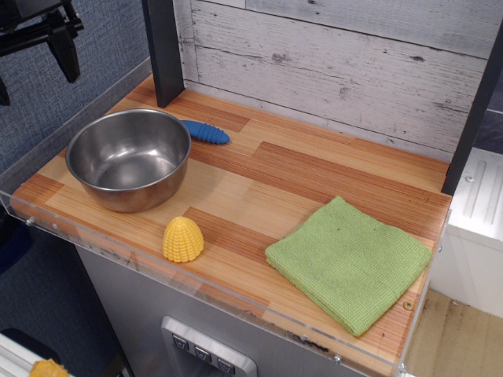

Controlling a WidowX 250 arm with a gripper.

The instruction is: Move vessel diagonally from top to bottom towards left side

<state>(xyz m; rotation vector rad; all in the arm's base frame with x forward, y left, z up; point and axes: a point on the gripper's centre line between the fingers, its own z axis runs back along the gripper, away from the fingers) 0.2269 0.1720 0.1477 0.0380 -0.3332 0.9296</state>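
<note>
Closest to me, along the front edge of the counter, I see a clear acrylic lip [157, 267] running the length of the wooden top, and below it a grey metal cabinet front [141, 314] with a small panel of buttons. Just behind that lip sits a small yellow ribbed corn-shaped toy [182, 239], standing on its flat base. To its right lies a folded green woven cloth [350, 263], flat on the boards and reaching toward the front right corner.

Further back on the left I have the large round shiny stainless-steel bowl [129, 159]. It stands upright on the striped wooden tabletop [299, 177], near the front left corner, and its inside is bare metal with only reflections showing. A blue ribbed handle [206, 132] pokes out from behind its right rim; the rest of that utensil is hidden by the bowl.

Behind the table runs a whitewashed plank wall [338, 55], with a dark upright post [163, 49] at the left and blue fabric panelling beyond it.

At the top left corner the black gripper [33, 69] hangs well above and clear of the bowl, its fingers spread apart and holding nothing; one finger is cut off by the frame edge.
</note>
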